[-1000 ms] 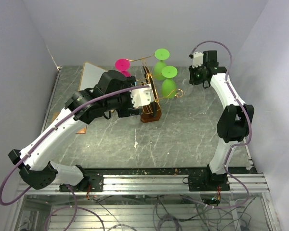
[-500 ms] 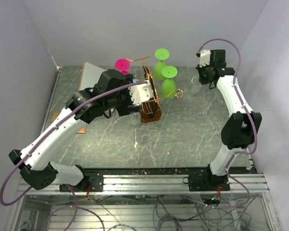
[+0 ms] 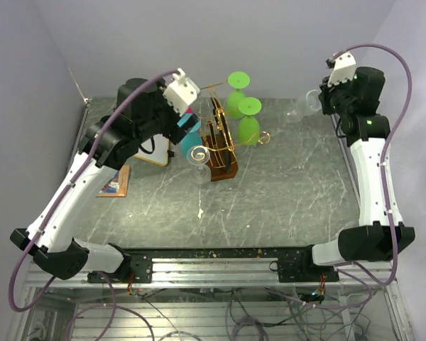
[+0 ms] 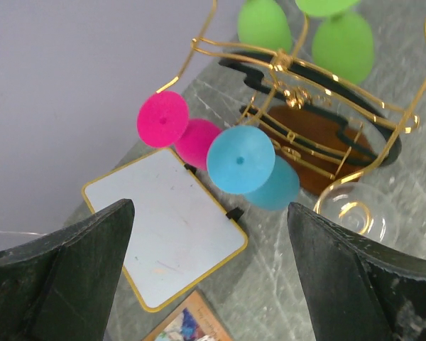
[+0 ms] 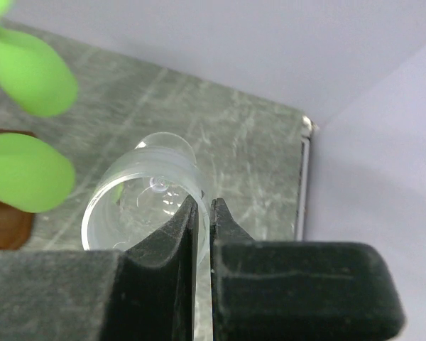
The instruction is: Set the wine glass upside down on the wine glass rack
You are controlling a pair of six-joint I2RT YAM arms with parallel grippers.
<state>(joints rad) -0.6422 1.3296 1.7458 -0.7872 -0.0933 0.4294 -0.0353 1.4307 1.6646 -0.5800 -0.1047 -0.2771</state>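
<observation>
The gold wire rack point(image 3: 220, 135) is seen at mid-table, with green glasses point(image 3: 248, 128), a pink glass point(image 4: 195, 138) and a blue glass point(image 4: 259, 174) hung on it upside down. The left gripper point(image 4: 209, 213) is raised at its left side, fingers point(image 4: 71, 263) spread wide, with nothing between them. At the far right, well apart from the rack, a clear wine glass point(image 3: 302, 108) is pinched by the right gripper point(image 5: 204, 209), whose fingers are pressed almost together.

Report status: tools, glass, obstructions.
Left tool open, left of the wine glass rack. Right tool shut on the clear wine glass, well right of it. Green glasses occupy the rack's right side.
</observation>
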